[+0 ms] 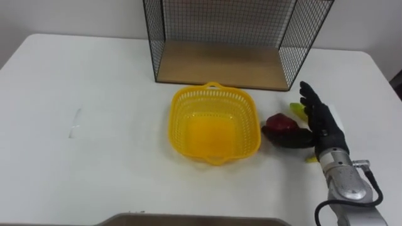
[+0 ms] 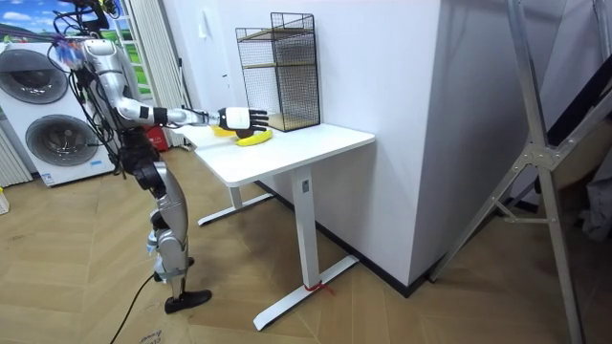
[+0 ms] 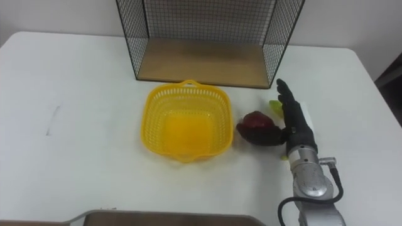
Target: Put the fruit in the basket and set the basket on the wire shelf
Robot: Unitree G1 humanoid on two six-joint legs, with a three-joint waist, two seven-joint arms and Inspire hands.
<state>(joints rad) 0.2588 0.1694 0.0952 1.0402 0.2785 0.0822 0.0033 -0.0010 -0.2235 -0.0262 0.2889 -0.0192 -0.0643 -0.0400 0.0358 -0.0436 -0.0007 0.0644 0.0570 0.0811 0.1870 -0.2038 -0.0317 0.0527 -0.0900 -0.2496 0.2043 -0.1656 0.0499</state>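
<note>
An empty yellow plastic basket [image 1: 178, 107] sits mid-table in front of the wire shelf [image 1: 220, 66]. Just right of the basket lies a dark red fruit [image 1: 280, 122]. My right hand [image 1: 322, 124] stands on edge against the fruit's right side. Its fingers are straight and point away from me, and the thumb reaches along the fruit's near side. A yellow-green fruit [image 1: 296, 109] lies mostly hidden behind that hand. In the room view I stand at the table's long side with the right hand [image 2: 244, 118] stretched over it.
The white table [image 1: 94, 94] has broad bare room to the left of the basket. The shelf [image 2: 282, 72] is a black wire cage with a wooden floor, open toward me, at the table's far edge against the wall.
</note>
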